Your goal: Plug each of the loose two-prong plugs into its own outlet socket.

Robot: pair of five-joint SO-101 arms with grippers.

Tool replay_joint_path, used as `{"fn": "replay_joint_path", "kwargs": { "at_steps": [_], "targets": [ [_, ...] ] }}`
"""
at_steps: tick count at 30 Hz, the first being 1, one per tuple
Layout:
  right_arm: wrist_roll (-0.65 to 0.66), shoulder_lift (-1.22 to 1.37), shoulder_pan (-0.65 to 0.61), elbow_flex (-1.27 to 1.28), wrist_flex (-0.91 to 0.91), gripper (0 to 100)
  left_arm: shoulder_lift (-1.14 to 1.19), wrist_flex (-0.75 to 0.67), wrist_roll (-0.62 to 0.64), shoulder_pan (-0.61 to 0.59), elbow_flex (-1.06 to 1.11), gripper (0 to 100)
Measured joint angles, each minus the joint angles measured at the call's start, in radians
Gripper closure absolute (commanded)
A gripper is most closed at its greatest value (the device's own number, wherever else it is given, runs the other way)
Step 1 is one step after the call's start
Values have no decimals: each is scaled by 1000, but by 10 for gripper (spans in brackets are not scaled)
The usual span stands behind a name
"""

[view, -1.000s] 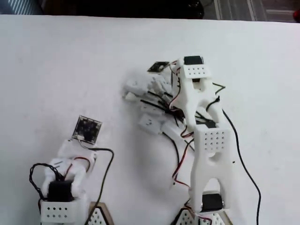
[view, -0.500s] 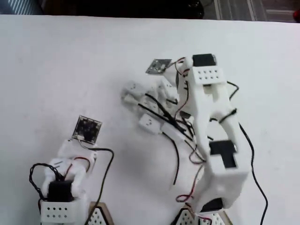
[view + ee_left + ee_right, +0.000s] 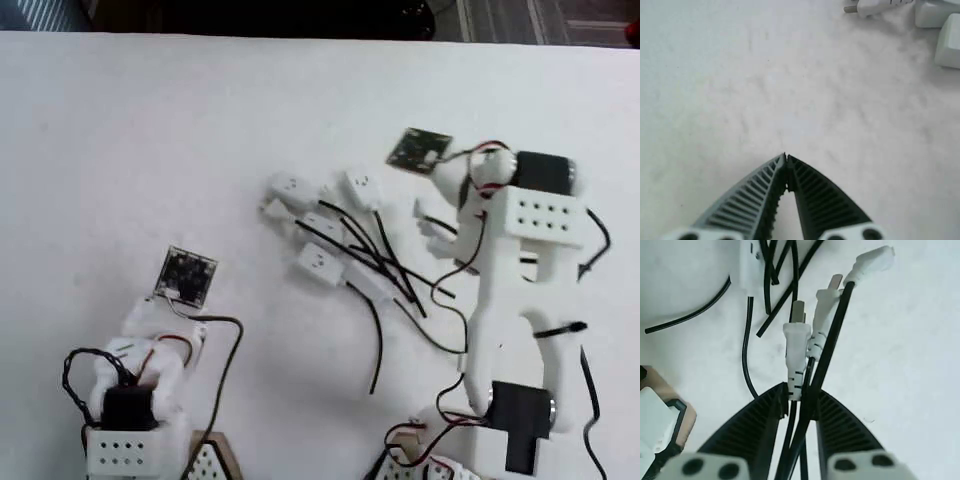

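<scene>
Surface: a white table [image 3: 130, 120], matte and faintly mottled. Beyond its far edge lies a dark strip of room, with lighter floor towards one corner.

Margins: the far edge is well ahead of both grippers. A broad stretch of tabletop lies ahead of the left gripper [image 3: 786, 160], between it and the outlet sockets [image 3: 320, 262]. The space between the right gripper [image 3: 800, 390] and the sockets is crossed by loose cable ends [image 3: 378, 335].

Left gripper: clenched, ribbed fingertips meeting, nothing between them, low over the table. Far ahead of it and off to one side lie one white loose plug [image 3: 872, 6] and two white blocks.

Right gripper: closed around a bundle of black cords [image 3: 832, 335], gripped just behind the two-prong plugs [image 3: 795, 345]. Three white plugs fan out ahead of the fingertips. The nearest has its ribbed collar between the fingers. Prongs show on two of them and point away from the gripper; the third is farthest out and to one side.

Sockets: small white blocks, clustered together and touching or nearly touching, ahead of the right gripper past the plugs, with black cords lying across some of them.
</scene>
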Motion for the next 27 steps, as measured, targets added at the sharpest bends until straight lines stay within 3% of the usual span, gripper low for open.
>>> {"fn": "replay_joint_path", "kwargs": {
  "at_steps": [4, 10, 16, 18, 23, 27],
  "targets": [
    [-9, -5, 95, 12, 0, 979, 0, 0, 0, 0, 0, 976],
    [-141, -6, 245, 12, 0, 978, 2, -12, -6, 0, 14, 976],
    [-269, -6, 319, 12, 0, 974, 2, -12, -6, 0, 14, 976],
    [-338, -6, 315, 12, 0, 926, 2, -12, -6, 0, 14, 976],
    [-565, -6, 190, 37, -2, 693, 2, -12, -6, 0, 14, 976],
    [-730, -9, 29, 37, 0, 658, 2, -12, -6, 0, 14, 976]
  ]
}}
